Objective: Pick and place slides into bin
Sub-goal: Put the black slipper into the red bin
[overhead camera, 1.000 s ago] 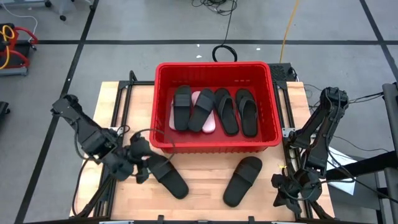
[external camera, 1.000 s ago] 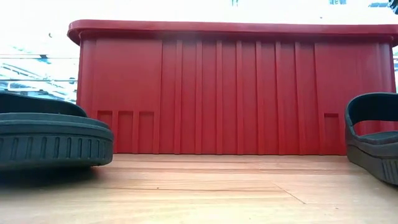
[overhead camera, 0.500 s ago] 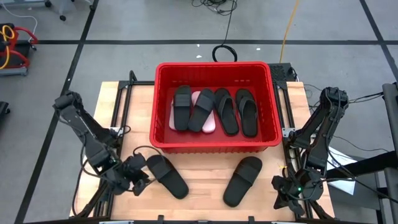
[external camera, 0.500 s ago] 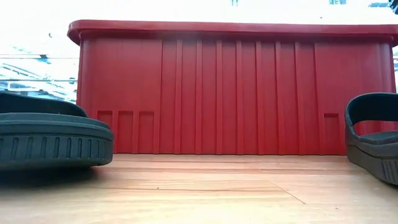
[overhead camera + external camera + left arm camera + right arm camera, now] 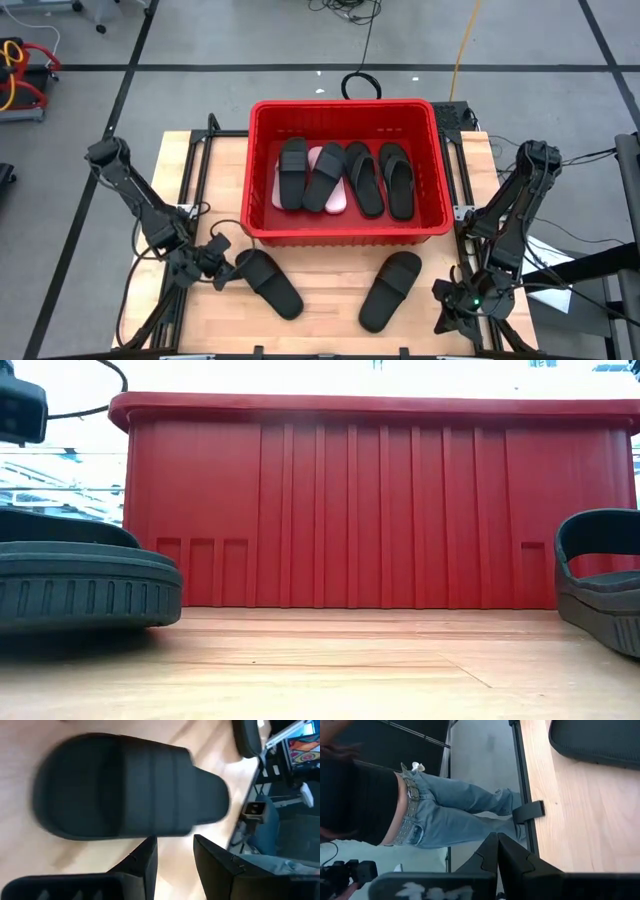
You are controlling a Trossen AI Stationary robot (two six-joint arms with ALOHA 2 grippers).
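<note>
Left claw has pulled back beside the black slide on the desk, fingers parted, empty. Right claw parked, shut, empty.

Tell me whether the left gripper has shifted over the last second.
Yes. In the high view the left gripper has drawn back from the large red plastic bin, then edged toward the black slide sandal on the table.

No text, label, brand, number or sign can be read on any thing here; the colourful screen beyond the table is too blurred.
</note>
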